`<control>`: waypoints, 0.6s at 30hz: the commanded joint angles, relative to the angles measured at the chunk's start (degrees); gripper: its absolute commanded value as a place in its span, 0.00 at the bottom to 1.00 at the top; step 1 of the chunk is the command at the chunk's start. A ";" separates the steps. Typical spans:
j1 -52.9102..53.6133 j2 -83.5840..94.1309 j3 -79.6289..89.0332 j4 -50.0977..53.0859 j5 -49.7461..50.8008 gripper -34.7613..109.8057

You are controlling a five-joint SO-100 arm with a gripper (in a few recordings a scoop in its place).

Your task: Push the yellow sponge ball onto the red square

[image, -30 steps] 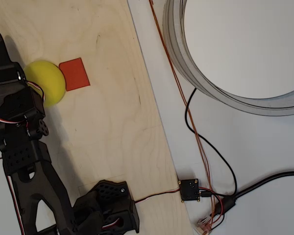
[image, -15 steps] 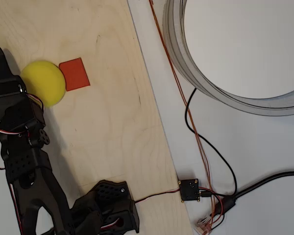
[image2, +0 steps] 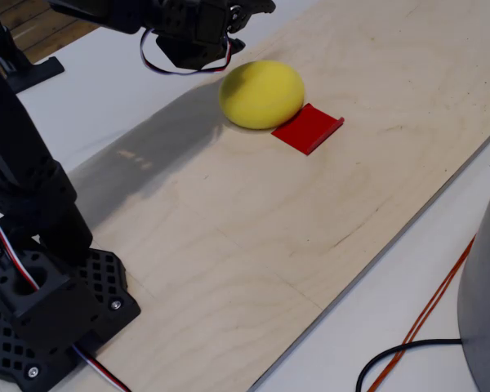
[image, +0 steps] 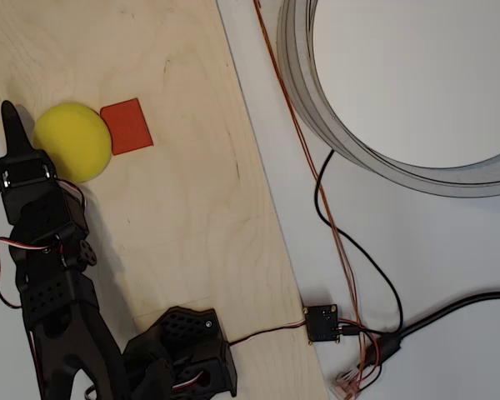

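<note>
Yellow sponge ball (image: pixel 72 142) sits on the plywood tabletop (image: pixel 183 208) near its left edge in the overhead view, its right side touching or slightly overlapping the near corner of the red square (image: pixel 127 126). We judge the square lies to the ball's right and a little toward the top edge, so our push must run that way. Our jaws (image: pixel 13 125) sit just beside the ball's left side; we cannot tell whether they are parted or closed, and they grasp nothing.
</note>
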 commanded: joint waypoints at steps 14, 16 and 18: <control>0.35 6.86 7.12 -2.29 1.05 0.41; 0.62 6.24 7.21 -2.55 1.23 0.41; 0.88 5.71 7.21 -2.72 1.23 0.41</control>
